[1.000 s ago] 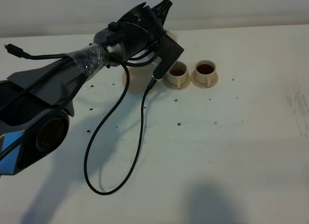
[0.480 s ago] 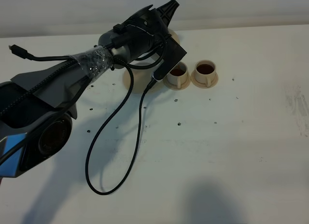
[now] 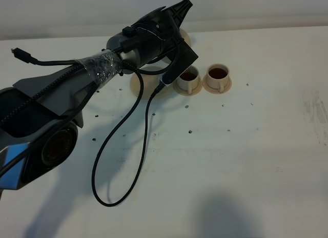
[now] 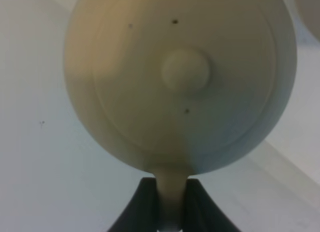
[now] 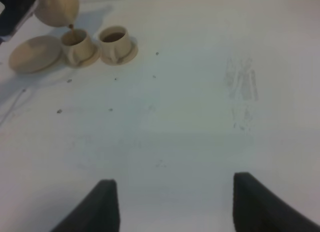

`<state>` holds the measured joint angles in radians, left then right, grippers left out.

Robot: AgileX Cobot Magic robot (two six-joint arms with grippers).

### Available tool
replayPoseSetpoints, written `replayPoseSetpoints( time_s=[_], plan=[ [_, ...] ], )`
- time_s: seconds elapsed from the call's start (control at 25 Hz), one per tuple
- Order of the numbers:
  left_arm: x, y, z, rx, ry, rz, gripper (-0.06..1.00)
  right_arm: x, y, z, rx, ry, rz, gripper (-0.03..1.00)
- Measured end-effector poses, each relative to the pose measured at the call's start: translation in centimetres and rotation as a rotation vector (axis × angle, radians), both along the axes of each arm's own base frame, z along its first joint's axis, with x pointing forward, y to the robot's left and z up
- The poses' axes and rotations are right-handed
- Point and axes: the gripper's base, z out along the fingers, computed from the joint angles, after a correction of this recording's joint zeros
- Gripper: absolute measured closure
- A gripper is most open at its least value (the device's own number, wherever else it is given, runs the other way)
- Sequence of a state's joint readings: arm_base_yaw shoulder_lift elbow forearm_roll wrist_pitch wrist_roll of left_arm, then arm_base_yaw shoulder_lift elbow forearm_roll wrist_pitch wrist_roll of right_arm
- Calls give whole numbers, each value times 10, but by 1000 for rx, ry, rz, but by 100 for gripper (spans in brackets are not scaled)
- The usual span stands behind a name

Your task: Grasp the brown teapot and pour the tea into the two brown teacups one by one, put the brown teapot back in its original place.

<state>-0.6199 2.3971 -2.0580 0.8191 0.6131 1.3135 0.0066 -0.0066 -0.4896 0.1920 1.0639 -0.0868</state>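
Note:
My left gripper (image 3: 180, 7) is shut on the loop handle of the brown teapot (image 4: 180, 82). The wrist view looks down on the teapot's lid and knob, with the handle between the black fingers (image 4: 145, 204). In the right wrist view the teapot (image 5: 56, 7) hangs tilted over the left teacup (image 5: 75, 42), and a thin dark stream runs from its spout. In the high view my arm hides most of the teapot (image 3: 184, 40). The two brown teacups (image 3: 188, 78) (image 3: 218, 75) stand on small saucers and both hold dark tea. The wide saucer (image 3: 142, 86) lies bare to their left. My right gripper (image 5: 180, 204) is open and empty over bare table.
The white table (image 3: 246, 156) carries small dark specks and faint scuff marks (image 3: 315, 115) at the right. A black cable (image 3: 120, 166) loops down from my left arm over the table's front left. A pale wall runs along the far edge.
My left gripper and the teapot have shifted slightly to the right and up over the left cup. The cups and saucers have not moved.

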Motion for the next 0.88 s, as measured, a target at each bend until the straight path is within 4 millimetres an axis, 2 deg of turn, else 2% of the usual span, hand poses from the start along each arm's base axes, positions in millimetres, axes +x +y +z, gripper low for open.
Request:
replayPoseSetpoints(
  time_s=[0.88],
  plan=[
    [0, 0, 0, 79, -1, -63, 84, 0, 0, 0, 0, 0, 0, 45]
  ],
)
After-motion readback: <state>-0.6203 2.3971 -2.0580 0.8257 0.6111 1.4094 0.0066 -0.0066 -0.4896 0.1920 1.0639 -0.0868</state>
